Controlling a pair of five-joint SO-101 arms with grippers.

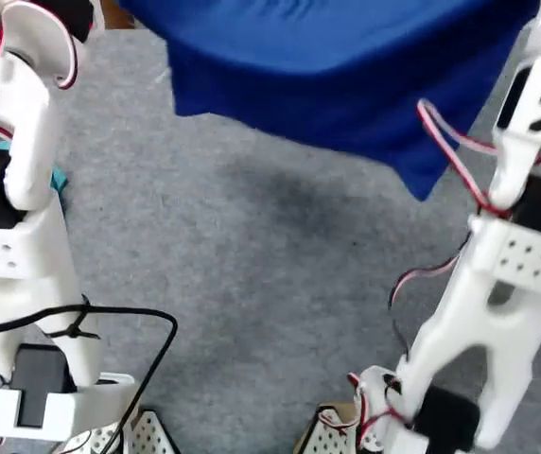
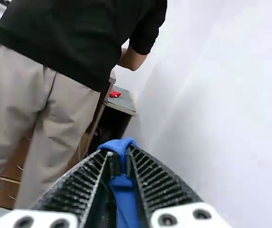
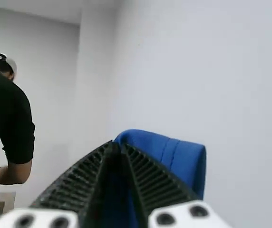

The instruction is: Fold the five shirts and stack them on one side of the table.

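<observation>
A blue shirt (image 1: pixel 337 76) hangs in the air across the top of the high view, above the grey table surface (image 1: pixel 252 284). Both arms are raised with it. My left gripper (image 2: pixel 119 164) is shut on a bunched edge of the blue shirt (image 2: pixel 121 147), which pokes out between its black ribbed fingers (image 2: pixel 91 178). My right gripper (image 3: pixel 119 154) is shut on another part of the blue shirt (image 3: pixel 174 154), whose cloth stands up past the fingertips. In the high view one white arm (image 1: pixel 15 189) stands at the left and one (image 1: pixel 497 284) at the right.
A bit of teal cloth (image 1: pixel 58 178) peeks out behind the left arm. Black and red cables (image 1: pixel 119 322) trail near the arm bases. A person stands in the room behind, away from the shirt. White walls lie beyond both wrist cameras.
</observation>
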